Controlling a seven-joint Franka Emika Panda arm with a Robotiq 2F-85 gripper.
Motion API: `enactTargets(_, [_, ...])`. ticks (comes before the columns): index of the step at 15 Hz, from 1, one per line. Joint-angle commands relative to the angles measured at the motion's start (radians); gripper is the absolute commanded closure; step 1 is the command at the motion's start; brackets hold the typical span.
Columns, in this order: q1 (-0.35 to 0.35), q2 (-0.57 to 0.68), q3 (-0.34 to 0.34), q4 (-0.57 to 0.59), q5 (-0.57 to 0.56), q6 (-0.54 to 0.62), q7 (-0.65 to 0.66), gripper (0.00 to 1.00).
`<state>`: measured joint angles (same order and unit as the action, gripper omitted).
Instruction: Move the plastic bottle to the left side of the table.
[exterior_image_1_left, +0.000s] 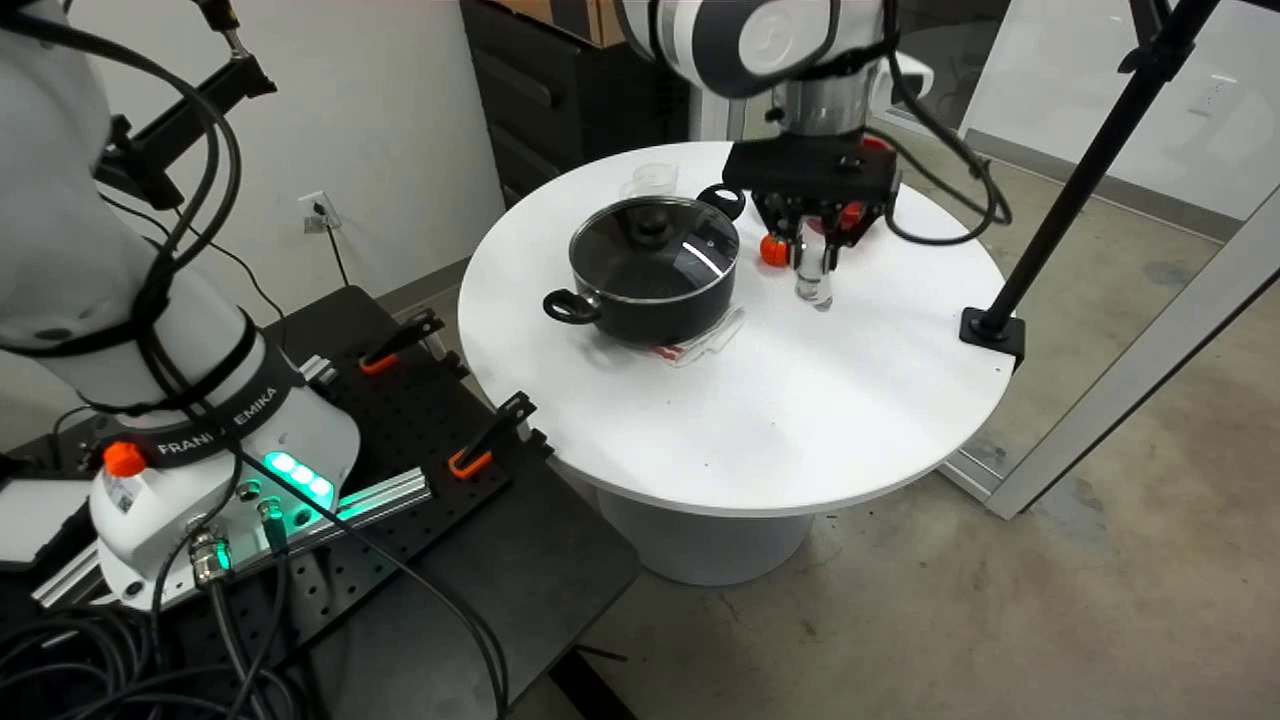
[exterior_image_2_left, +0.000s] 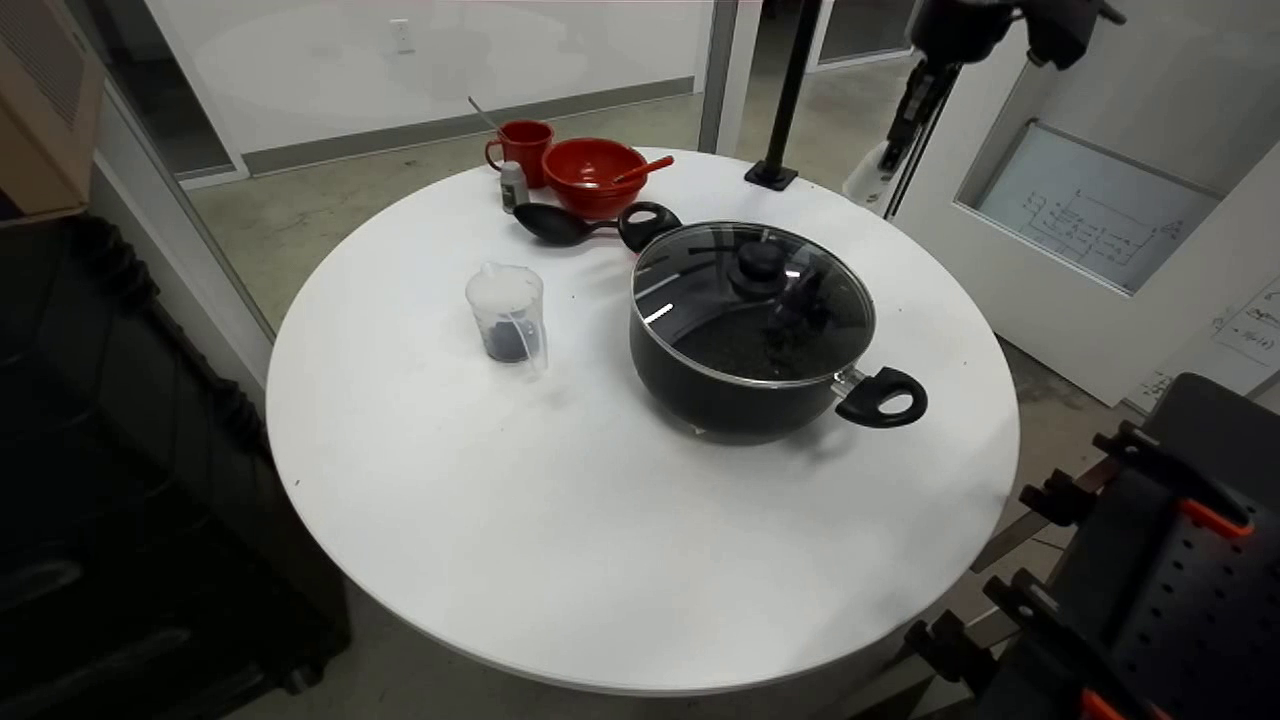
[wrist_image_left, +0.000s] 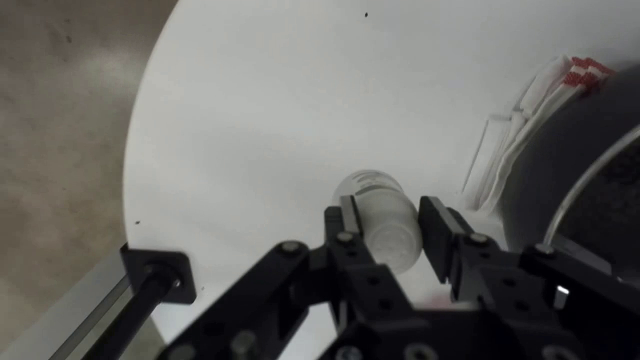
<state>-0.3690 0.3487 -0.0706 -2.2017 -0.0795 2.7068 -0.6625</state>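
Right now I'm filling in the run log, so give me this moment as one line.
gripper: closed on plastic bottle | position: held above table | pot: lid on | placement: not yet made

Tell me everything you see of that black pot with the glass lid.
The round black pot looks like metal, with two opposing black loop handles. Its silver-rimmed glass lid is on, topped by a black knob. It stands upright on the round white table; a white cloth with red markings shows at its base, seemingly tucked partly underneath. Whether anything is inside, I can't tell.
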Motion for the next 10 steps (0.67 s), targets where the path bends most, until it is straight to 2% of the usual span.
enactTargets(1, [0.047,-0.221,0.000,-0.089,-0.018,-0.045,-0.015,0.90])
enactTargets(6, [0.179,-0.442,0.030,-0.130,-0.003,-0.111,-0.071,0.90])
enactTargets(10, [0.322,-0.535,0.056,-0.127,0.021,-0.215,-0.141,0.90])
